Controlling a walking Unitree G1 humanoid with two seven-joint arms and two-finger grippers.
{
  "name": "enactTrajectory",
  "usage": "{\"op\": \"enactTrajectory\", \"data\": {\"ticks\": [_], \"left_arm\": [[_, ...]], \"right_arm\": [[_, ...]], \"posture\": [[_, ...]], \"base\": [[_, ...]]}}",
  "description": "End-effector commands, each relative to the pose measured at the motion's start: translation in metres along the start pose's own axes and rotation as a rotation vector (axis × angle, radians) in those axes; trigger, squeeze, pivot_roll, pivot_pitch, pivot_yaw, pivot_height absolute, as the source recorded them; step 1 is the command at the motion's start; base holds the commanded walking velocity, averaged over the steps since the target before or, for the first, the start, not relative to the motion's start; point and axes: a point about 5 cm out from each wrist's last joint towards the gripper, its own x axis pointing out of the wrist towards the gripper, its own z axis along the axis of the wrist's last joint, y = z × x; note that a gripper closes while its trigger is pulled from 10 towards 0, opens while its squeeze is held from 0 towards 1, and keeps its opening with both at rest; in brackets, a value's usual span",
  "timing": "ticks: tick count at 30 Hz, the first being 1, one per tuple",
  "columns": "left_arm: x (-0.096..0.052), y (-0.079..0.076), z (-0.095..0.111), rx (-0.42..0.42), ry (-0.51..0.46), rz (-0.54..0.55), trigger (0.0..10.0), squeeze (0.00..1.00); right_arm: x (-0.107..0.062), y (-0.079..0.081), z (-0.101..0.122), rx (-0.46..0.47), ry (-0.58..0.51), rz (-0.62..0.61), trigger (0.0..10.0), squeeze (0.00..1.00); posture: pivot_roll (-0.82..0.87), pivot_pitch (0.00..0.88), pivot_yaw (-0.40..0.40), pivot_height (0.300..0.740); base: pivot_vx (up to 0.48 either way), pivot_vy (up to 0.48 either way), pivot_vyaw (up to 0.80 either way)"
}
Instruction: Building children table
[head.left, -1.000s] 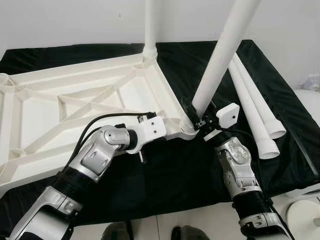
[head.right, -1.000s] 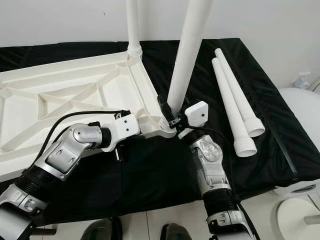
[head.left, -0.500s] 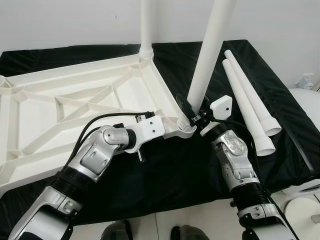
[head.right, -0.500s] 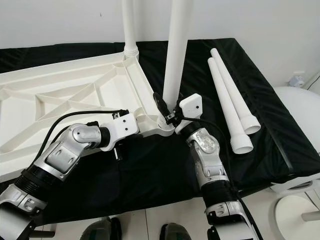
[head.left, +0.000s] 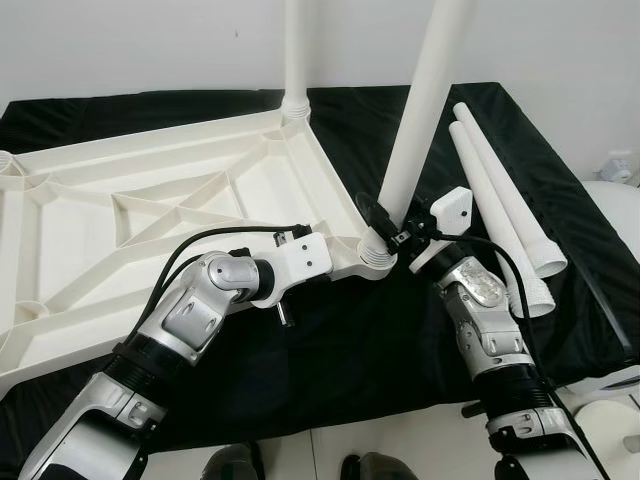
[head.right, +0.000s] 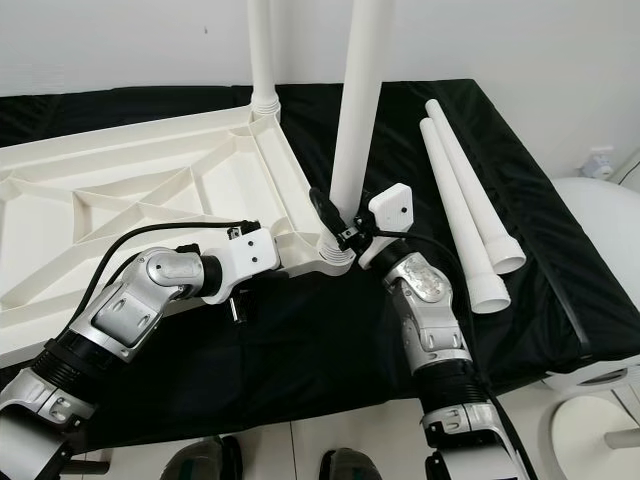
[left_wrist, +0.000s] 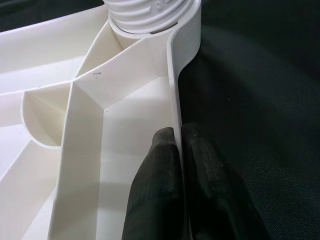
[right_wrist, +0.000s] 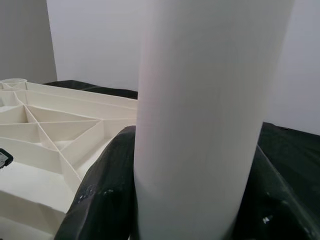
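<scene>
With the tabletop (head.left: 150, 200) lying upside down on the black cloth (head.left: 340, 340), ribs facing up, the build looks to be about half done. Nearest the robot, the left gripper (left_wrist: 176, 165) is clenched on the tabletop's near rim, one finger on each side of the thin wall, a little short of the corner socket (head.left: 377, 253), so it seems to be steadying the piece. Just past it, the right gripper (head.left: 392, 226) is grasping a leg (head.left: 420, 110) low down, right above that socket; its two black fingers (right_wrist: 102, 200) wrap either side of the white tube. This leg leans a little away from upright toward the right gripper's outer side, so I judge it is started in the threaded socket but not yet seated. Farther from both grippers, at the far corner on the same side, another leg (head.left: 297, 50) already stands straight in its socket. Beyond the right gripper, on its outer side, two spare legs (head.left: 505, 205) lie side by side on the cloth, well apart from the tabletop; they are probably meant for the two corners off to the left gripper's side, where one bare socket (head.left: 8, 160) shows. Nothing lies between the spare legs and the tabletop.
</scene>
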Motion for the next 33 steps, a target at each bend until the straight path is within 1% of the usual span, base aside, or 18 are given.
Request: {"op": "enactTrajectory", "data": {"ticks": [1,2,3,4,7,9,11,14,16,17,19,23,25,29,31,33], "left_arm": [[-0.005,0.006,0.009,0.056,-0.019,0.033,10.0,0.0],[-0.005,0.006,0.009,0.056,-0.019,0.033,10.0,0.0],[-0.005,0.006,0.008,0.056,-0.019,0.033,10.0,0.0],[-0.006,0.006,0.008,0.056,-0.018,0.032,10.0,0.0],[-0.006,0.006,0.008,0.055,-0.017,0.033,10.0,0.0],[-0.006,0.006,0.008,0.055,-0.017,0.033,10.0,0.0],[-0.006,0.006,0.008,0.055,-0.016,0.035,10.0,0.0],[-0.006,0.006,0.008,0.054,-0.016,0.036,10.0,0.0],[-0.006,0.006,0.008,0.054,-0.017,0.038,10.0,0.0],[-0.006,0.006,0.008,0.054,-0.017,0.038,10.0,0.0],[-0.006,0.006,0.008,0.054,-0.018,0.038,10.0,0.0],[-0.006,0.006,0.008,0.054,-0.018,0.038,10.0,0.0],[-0.006,0.006,0.008,0.054,-0.016,0.038,10.0,0.0],[-0.006,0.006,0.008,0.055,-0.016,0.035,10.0,0.0],[-0.005,0.006,0.008,0.056,-0.016,0.035,10.0,0.0],[-0.005,0.006,0.008,0.057,-0.016,0.035,10.0,0.0]], "right_arm": [[-0.056,-0.008,-0.077,0.164,0.442,-0.108,10.0,0.0],[-0.056,-0.008,-0.077,0.164,0.442,-0.108,10.0,0.0],[-0.057,-0.014,-0.077,0.204,0.448,-0.13,10.0,0.0],[-0.058,-0.024,-0.075,0.262,0.441,-0.168,10.0,0.0],[-0.058,-0.027,-0.074,0.264,0.446,-0.17,10.0,0.0],[-0.059,-0.027,-0.074,0.228,0.46,-0.151,10.0,0.0],[-0.059,-0.023,-0.075,0.185,0.464,-0.126,10.0,0.0],[-0.059,-0.022,-0.075,0.165,0.461,-0.118,10.0,0.0],[-0.058,-0.015,-0.074,0.104,0.44,-0.093,10.0,0.0],[-0.058,-0.015,-0.074,0.104,0.44,-0.093,10.0,0.0],[-0.056,-0.008,-0.071,0.052,0.399,-0.084,10.0,0.0],[-0.056,-0.005,-0.07,0.043,0.386,-0.083,10.0,0.0],[-0.057,0.004,-0.071,0.033,0.361,-0.079,10.0,0.0],[-0.056,0.01,-0.073,0.036,0.359,-0.081,10.0,0.0],[-0.054,0.013,-0.072,0.001,0.349,-0.077,10.0,0.0],[-0.052,0.015,-0.071,0.011,0.336,-0.07,10.0,0.0]], "posture": [[0.0,0.111,0.024,0.74],[0.0,0.111,0.024,0.74],[0.0,0.11,0.024,0.74],[0.0,0.109,0.023,0.74],[0.0,0.108,0.023,0.74],[0.0,0.108,0.023,0.74],[0.0,0.108,0.022,0.74],[0.0,0.108,0.022,0.74],[0.0,0.109,0.022,0.74],[0.0,0.109,0.022,0.74],[0.0,0.11,0.023,0.74],[0.0,0.112,0.023,0.74],[0.0,0.114,0.026,0.74],[0.0,0.115,0.029,0.74],[0.0,0.115,0.029,0.74],[0.0,0.115,0.029,0.74]], "base": [[0.0,0.0,0.0],[0.0,0.0,0.0],[0.0,0.0,0.0],[0.0,0.0,0.0],[0.0,0.0,0.0],[0.0,0.0,0.0],[0.0,0.0,0.0],[0.0,0.0,0.0],[0.0,0.0,0.0],[0.0,0.0,0.0],[0.0,0.0,0.0],[0.0,0.0,0.0],[0.0,0.0,0.0],[0.0,0.0,0.0],[0.0,0.0,0.0],[0.0,0.0,0.0]]}}
